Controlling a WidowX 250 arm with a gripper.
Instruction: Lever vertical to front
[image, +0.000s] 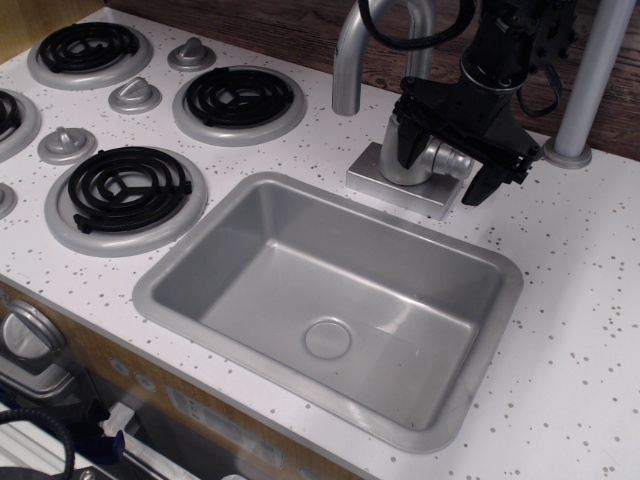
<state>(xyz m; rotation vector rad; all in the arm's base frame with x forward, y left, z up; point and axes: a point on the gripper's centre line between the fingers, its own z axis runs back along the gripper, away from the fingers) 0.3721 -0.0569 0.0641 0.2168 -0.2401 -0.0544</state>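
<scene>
Little of the lever (452, 160) is seen: only a short silver stub pointing to the right from the faucet body (408, 160), at the back of the counter behind the sink (330, 300), with the rest hidden by the gripper (447, 165). The black fingers (412, 140) are spread apart on either side of the stub, so the gripper is judged to be open around the lever and not clamped on it, though contact cannot be confirmed. A slip is the main risk: if the fingers are swung forward without being closed, the rounded stub could be passed over and the lever left where it stands. A second risk is judged to come from the square faucet base (405, 182) just below the fingertips, against which they could be jammed if the arm is lowered. The curved spout (350, 60) rises just to the left, and the grey pole (590, 80) stands close on the right, so sideways room is narrow. Open room is found toward the front, over the sink basin, whose raised rim lies just in front of the base. The stove burners (238, 100) and knobs (135, 96) lie well apart on the left and are not likely to be met.
</scene>
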